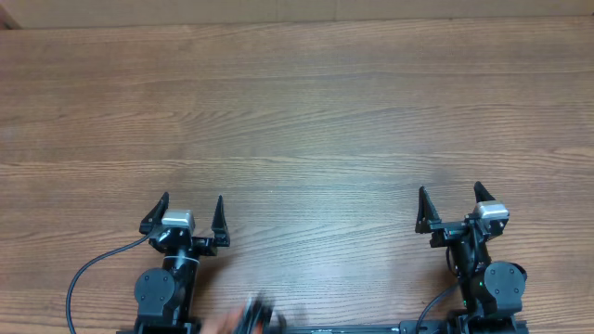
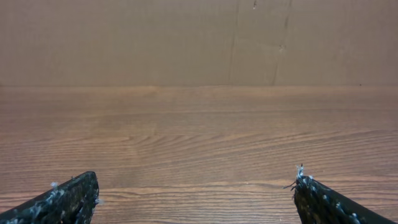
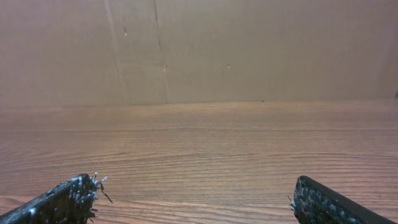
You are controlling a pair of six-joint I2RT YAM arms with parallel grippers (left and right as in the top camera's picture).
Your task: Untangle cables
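Where the left arm sits at the near edge of the table (image 1: 297, 111), the left pincer (image 1: 193, 199) stands spread wide, gripping nothing, its tips over bare wood. Just right of it, at the overhead view's bottom edge, a blurred dark bunch looks like the cables (image 1: 260, 315), something pinkish (image 1: 221, 323) beside them, too smeared to make out. Further right, the right pincer (image 1: 450, 188) gapes equally wide, touching nothing.
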